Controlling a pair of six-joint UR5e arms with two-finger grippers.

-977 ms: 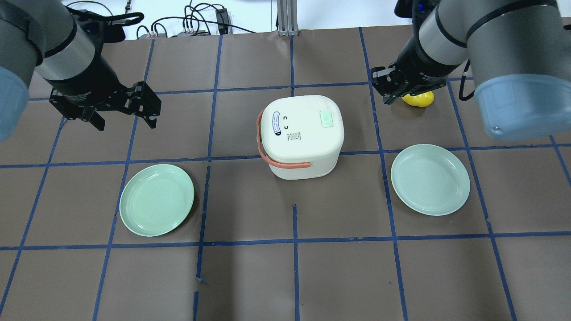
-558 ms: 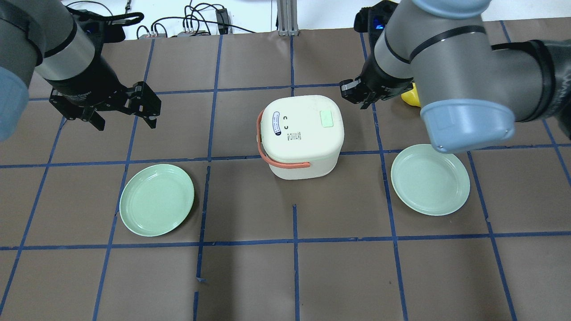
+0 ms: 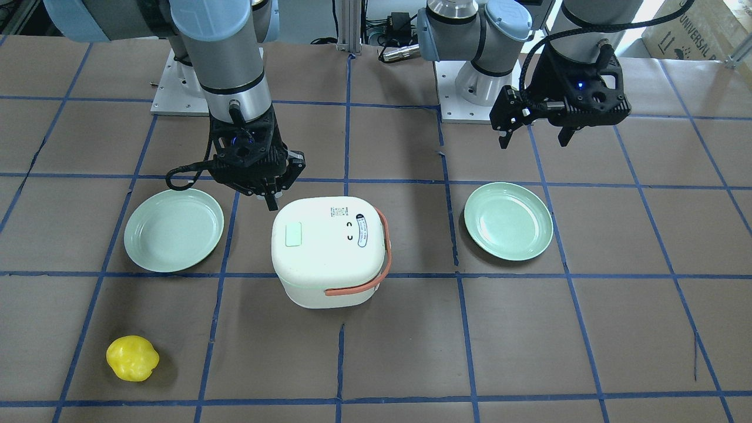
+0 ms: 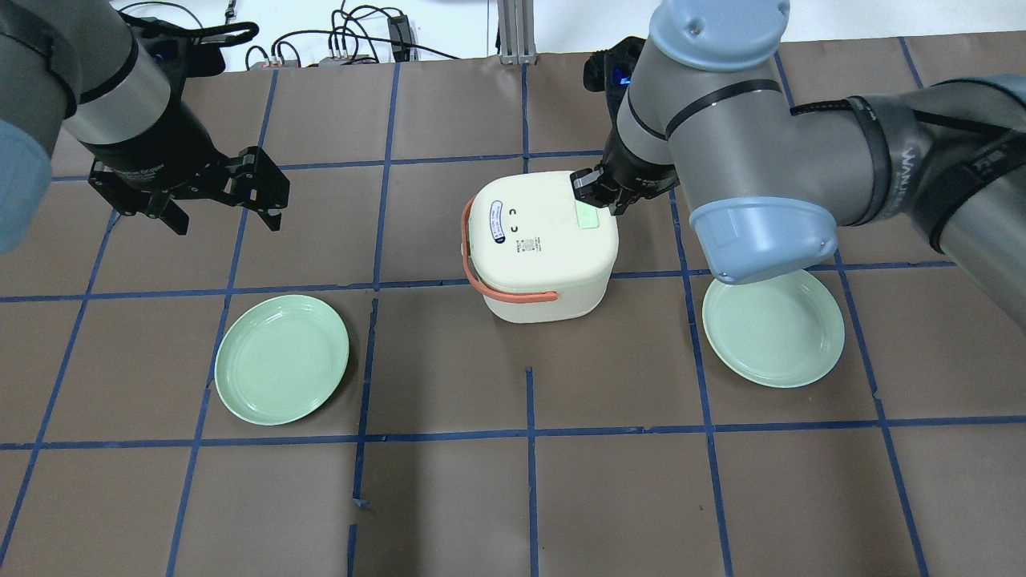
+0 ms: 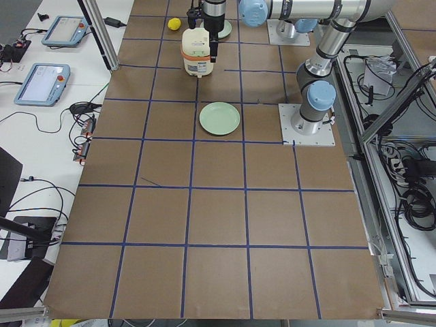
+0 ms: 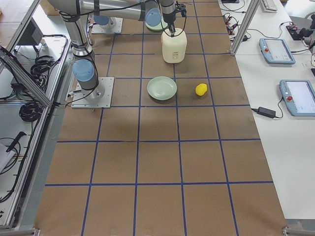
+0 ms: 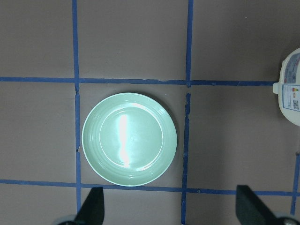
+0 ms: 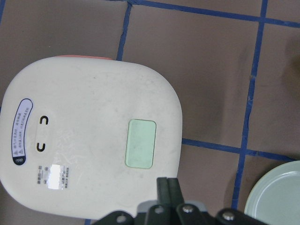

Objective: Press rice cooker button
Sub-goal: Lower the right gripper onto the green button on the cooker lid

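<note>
The small white rounded-square rice cooker (image 4: 541,240) is stood at the bench's middle. The approach is judged underway: the right gripper (image 4: 599,195), closed and empty, is held beside its pale green rectangular button (image 4: 587,214); centring, then descent, is needed.

And the right gripper (image 4: 597,192) has swung across! A second ago it hung short of the yellow lumpy object (image 3: 132,357) out by the table's far corner; now it sits at the edge of the rice cooker (image 4: 541,240), closed fingertips (image 8: 168,183) just beside the pale green button (image 8: 140,143). The arm's blue elbow cap has come along too, now overlapping the top of the right-hand plate (image 4: 773,332) in the overhead view.
</note>
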